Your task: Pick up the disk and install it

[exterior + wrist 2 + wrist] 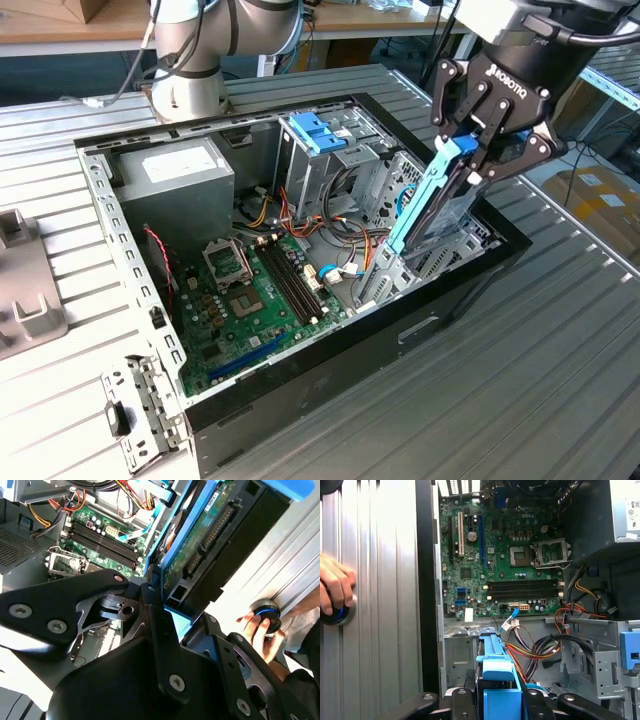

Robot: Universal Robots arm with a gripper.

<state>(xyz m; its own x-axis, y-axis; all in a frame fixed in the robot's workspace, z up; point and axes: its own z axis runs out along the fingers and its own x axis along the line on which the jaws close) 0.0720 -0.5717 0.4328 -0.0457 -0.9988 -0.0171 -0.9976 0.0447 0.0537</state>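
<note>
The disk [432, 195] stands on edge, its light-blue side rails running down into the drive bay [452, 250] at the exterior view's right end of the open computer case [300, 395]. My gripper [468, 160] is shut on the disk's upper end from above. In the second wrist view the disk's green circuit board [207, 537] and blue rail run away from my black fingers [155, 610]. In the first wrist view the blue rail [496, 672] sits between my fingers, with the bay's metal frame just beyond.
Inside the case lie a green motherboard [250, 290], a grey power-supply box [175, 175] and a metal cage with a blue tab piece [318, 130]. Loose coloured cables [530, 647] run beside the bay. A person's hand [335, 587] rests on a round knob on the ribbed table.
</note>
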